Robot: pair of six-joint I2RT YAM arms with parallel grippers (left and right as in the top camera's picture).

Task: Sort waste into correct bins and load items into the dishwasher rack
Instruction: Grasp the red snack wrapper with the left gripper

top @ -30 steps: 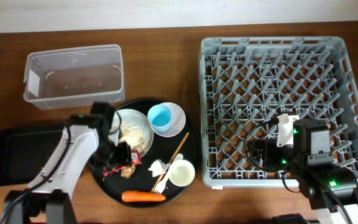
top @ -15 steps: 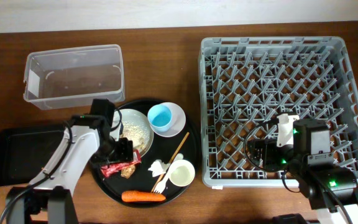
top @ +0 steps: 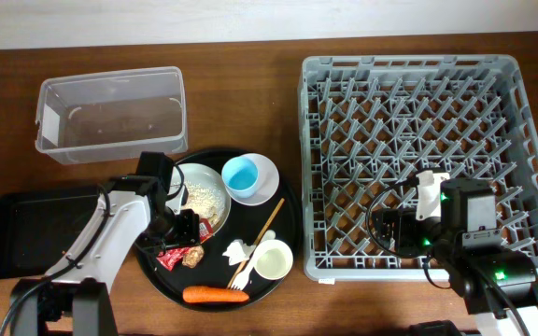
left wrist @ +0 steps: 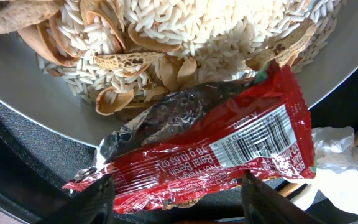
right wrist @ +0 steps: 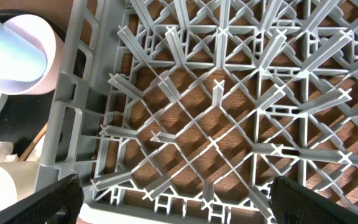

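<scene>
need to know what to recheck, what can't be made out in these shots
- Left wrist: wrapper lower edge, behind the blurred fingers.
- Overhead: left gripper tips, hidden under its own arm.
- Right wrist: blue cup, cut by the left edge.

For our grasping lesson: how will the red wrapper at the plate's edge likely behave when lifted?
The red wrapper is creased and torn open, so it probably flops and crumples. Its glossy foil may slip in a pinch. It looks thin, so likely very light.
</scene>
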